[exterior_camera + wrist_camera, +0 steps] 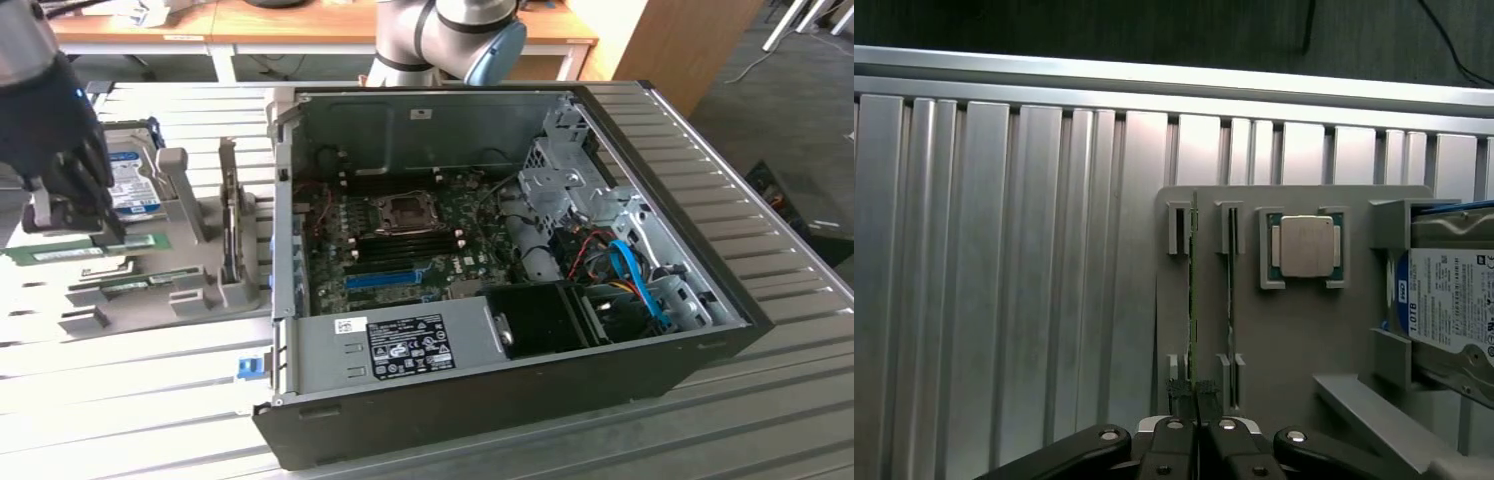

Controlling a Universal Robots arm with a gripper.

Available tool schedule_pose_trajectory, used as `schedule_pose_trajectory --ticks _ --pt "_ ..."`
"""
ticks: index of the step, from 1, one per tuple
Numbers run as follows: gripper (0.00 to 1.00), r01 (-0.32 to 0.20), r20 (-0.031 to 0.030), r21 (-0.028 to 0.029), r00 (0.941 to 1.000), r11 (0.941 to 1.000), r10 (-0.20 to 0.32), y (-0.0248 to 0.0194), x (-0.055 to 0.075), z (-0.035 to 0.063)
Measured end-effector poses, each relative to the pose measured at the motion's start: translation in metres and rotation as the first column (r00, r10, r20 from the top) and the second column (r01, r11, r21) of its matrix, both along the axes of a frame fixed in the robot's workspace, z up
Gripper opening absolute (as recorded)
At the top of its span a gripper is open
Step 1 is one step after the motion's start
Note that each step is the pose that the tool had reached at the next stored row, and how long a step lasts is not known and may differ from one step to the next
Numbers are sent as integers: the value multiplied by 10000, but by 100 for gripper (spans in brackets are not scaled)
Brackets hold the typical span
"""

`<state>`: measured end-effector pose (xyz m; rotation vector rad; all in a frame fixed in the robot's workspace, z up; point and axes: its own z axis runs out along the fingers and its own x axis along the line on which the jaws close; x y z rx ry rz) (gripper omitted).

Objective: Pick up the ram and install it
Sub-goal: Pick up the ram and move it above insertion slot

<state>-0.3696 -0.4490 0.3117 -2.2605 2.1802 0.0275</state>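
The gripper (pixel 1197 398) is pinched narrow around the middle of the ram (pixel 1194 290), which is held on edge, lifted out of the slot nearest the edge of the grey holder (pixel 1294 330). Farther across the holder sit a second stick (pixel 1229 290), the square processor (pixel 1306 245) and the hard drive (pixel 1454 300). Beside the holder stands the open computer case (pixel 400 345).

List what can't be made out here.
- ram: edge-on in wrist view, label and chips hidden.
- hard drive: cut off by wrist view's edge.
- arm: cut off by exterior view's top edge.
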Motion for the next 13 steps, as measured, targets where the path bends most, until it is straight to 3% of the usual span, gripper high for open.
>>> schedule_pose_trajectory --ticks 13 --pt "12 0 0 -1 10000 10000 0 0 0 296"
